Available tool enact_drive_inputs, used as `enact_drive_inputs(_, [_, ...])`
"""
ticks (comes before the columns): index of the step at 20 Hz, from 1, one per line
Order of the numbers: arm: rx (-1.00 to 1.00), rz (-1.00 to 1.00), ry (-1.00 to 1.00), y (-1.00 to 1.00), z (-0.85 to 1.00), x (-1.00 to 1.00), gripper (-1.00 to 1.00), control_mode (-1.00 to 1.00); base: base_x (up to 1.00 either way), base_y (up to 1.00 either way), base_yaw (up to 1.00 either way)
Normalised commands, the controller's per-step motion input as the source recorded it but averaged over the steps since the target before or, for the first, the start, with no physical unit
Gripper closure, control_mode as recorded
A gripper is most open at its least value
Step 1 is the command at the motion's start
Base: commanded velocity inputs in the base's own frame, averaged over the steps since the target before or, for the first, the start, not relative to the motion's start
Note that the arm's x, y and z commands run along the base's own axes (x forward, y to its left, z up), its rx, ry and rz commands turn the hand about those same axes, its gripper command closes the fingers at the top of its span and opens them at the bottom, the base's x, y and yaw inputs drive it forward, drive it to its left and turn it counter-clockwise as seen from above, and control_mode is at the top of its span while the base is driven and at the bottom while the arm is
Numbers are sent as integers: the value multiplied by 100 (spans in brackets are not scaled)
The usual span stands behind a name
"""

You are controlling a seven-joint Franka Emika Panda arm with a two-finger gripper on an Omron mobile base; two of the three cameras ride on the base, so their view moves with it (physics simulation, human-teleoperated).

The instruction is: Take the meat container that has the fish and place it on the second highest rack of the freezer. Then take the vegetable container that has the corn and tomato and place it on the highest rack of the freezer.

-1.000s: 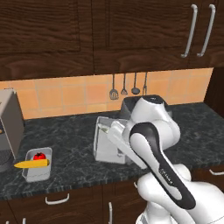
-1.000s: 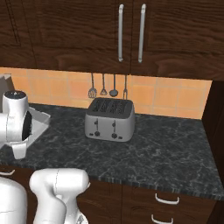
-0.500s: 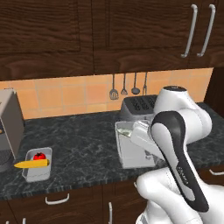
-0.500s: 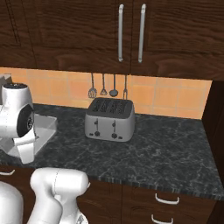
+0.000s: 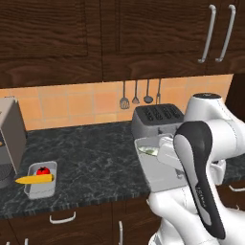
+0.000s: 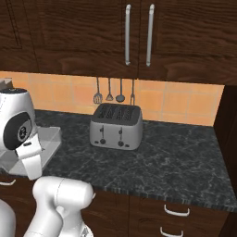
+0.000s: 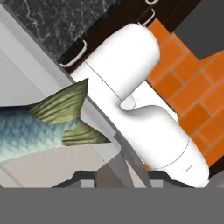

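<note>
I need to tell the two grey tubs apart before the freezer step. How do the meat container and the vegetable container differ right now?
The meat container is lifted, carried at the arm beside the toaster; the vegetable container sits on the counter. The meat container looks larger and holds a fish; the vegetable container holds a tomato and a corn overhanging its edge. Both are grey, open-topped metal tubs.

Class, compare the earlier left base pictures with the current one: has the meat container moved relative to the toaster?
Yes. The meat container has moved rightward along the counter, from left of the toaster to directly in front of it.
</note>
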Motion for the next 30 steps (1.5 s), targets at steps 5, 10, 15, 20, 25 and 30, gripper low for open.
enact_drive_inputs(5, [0,0,0,0,0,0,100,100,-58,22,-14])
enact_drive_inputs(10, [0,0,0,0,0,0,100,100,-47,52,-52])
enact_drive_inputs(15, [0,0,0,0,0,0,100,100,0,63,-71])
enact_drive_inputs(20, [0,0,0,0,0,0,100,100,0,54,-73])
enact_drive_inputs(25, [0,0,0,0,0,0,100,100,0,9,-67])
enact_drive_inputs(30, [0,0,0,0,0,0,100,100,0,-47,-54])
